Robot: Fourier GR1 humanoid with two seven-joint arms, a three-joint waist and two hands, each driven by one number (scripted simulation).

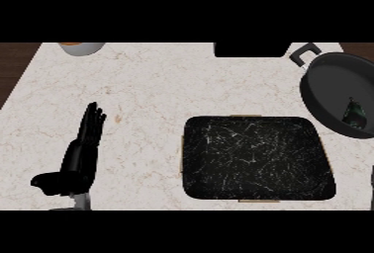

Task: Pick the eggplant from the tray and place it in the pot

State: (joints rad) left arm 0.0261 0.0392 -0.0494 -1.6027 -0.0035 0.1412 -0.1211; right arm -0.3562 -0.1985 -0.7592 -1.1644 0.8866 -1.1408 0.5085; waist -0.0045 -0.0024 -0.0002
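— Pale speckled stone runs across the whole counter, dark wood showing past its edges. See the left hand? It rests at the view's left, black fingers straight and pointing up the counter, thumb stuck out to the side, holding nothing.

— And the right one?

— Can't find it — only a thin dark sliver at the right edge, too little to name. Moving outward from the left hand, you come to the tray: a rounded square, black with white veining like marble, pale trim peeking out at its rim. Nothing lies on it.

— So where's the eggplant?

— Already in the pot, I'd say. That small dark, glossy, elongated thing is the eggplant, lying against the inner right side, long axis roughly up and down the view. The pot is round, matte dark grey, handle toward the top left. It sits well away from the left hand, tray between them — any further move there would suit the right arm.

— Anything else?

— A pale bowl at the top left, and a black block at the top.
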